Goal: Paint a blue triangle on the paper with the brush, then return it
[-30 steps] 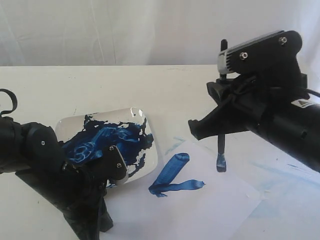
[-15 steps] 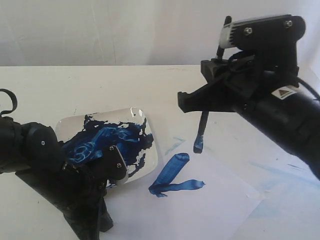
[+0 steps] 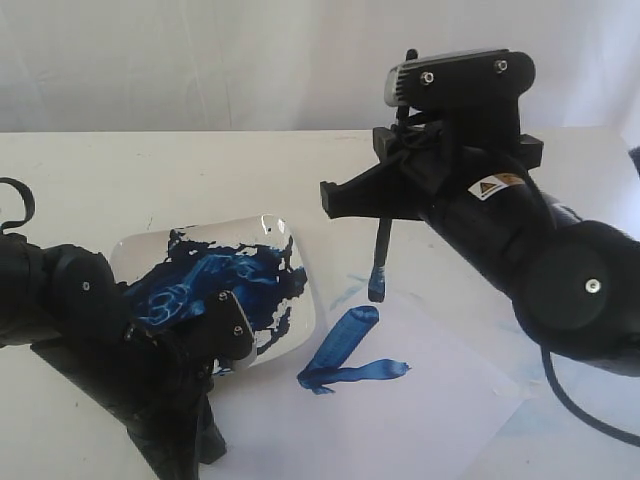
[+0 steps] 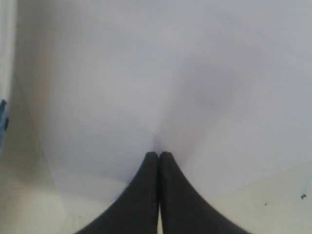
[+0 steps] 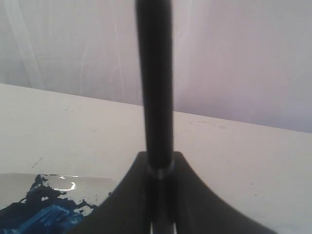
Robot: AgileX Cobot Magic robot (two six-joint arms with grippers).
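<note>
My right gripper [image 3: 380, 205] is shut on the brush [image 3: 381, 255], which hangs upright with its handle end up [image 5: 154, 73]. Its blue-stained tip [image 3: 376, 291] hovers just above the upper end of the longer stroke. Of the blue triangle, two thick dark-blue strokes [image 3: 345, 355] show, joined in a V on the paper [image 3: 400, 430]. My left gripper [image 4: 159, 154] is shut with nothing in it, its tips down on the paper [image 4: 170, 73] near the sheet's front left corner [image 3: 205, 445].
A square white dish [image 3: 135, 250] smeared with dark blue paint sits left of the strokes, partly behind my left arm; its corner shows in the right wrist view [image 5: 53, 204]. Faint pale-blue smears [image 3: 560, 335] mark the table at the right. A white curtain hangs behind.
The right gripper has carried the brush leftward, from right of the strokes to above the long stroke's upper end. The left arm has not moved.
</note>
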